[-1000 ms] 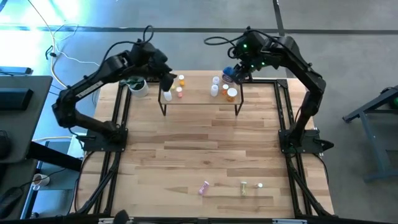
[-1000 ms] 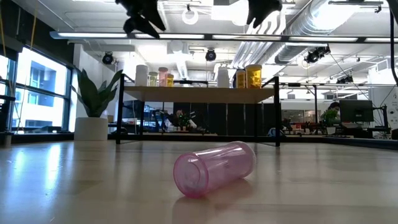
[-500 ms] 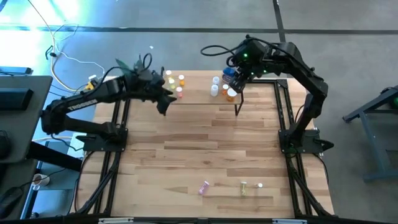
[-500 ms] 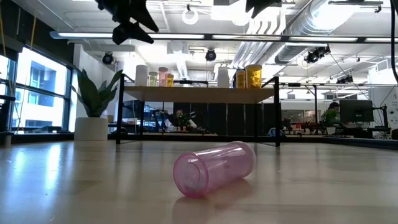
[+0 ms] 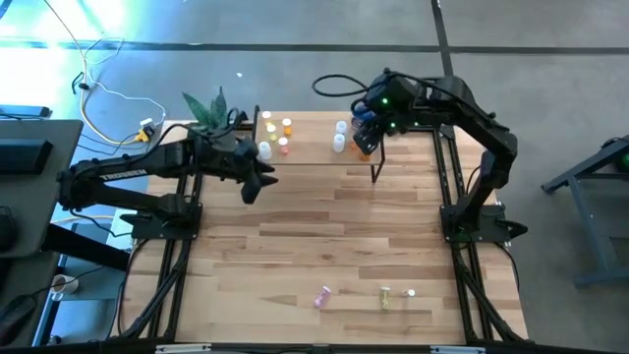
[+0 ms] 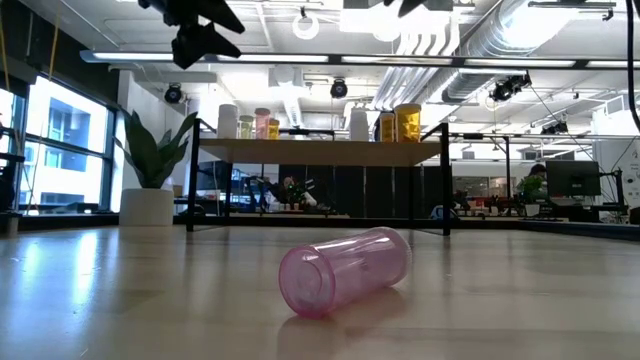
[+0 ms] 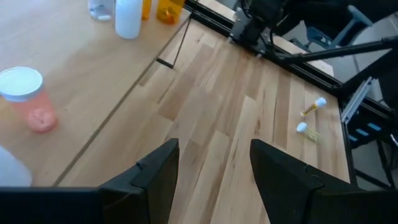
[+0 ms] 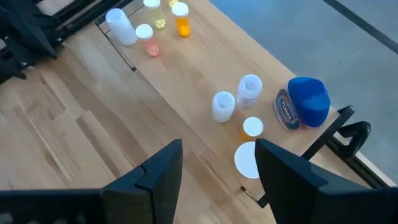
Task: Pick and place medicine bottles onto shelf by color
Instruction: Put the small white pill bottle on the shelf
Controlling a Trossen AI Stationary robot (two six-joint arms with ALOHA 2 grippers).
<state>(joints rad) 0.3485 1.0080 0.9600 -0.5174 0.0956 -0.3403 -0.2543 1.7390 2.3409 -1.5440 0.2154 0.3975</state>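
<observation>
The left gripper point(image 5: 253, 184) is seen above the table point(image 5: 324, 246), just in front of the left end of the shelf point(image 5: 313, 147); its fingers point(image 7: 158, 171) are spread apart and nothing is held between them. The right gripper point(image 5: 366, 133) is held over the right end of the shelf, its fingers point(image 8: 163, 169) likewise parted and empty.

On the shelf two groups of bottles are stood upright. At the left end a white bottle point(image 8: 120, 27), a pink bottle with a white cap point(image 8: 146, 38), an orange bottle point(image 8: 180, 18) and two further small ones are gathered. At the right end two white-capped bottles point(image 8: 224, 106) are set side by side, with two orange white-capped bottles point(image 8: 251, 129) just beside them — and a larger blue bottle point(image 8: 303, 102) is laid at the far corner of the board.

Three bottles are left on the table near its front edge, well apart from the shelf: a pink bottle lying on its side point(image 6: 343, 270), and a yellow-green bottle point(image 5: 384, 296) with a small white-capped one point(image 5: 410, 293) near it.

A potted plant point(image 6: 151, 165) is placed beside the shelf's left end.
</observation>
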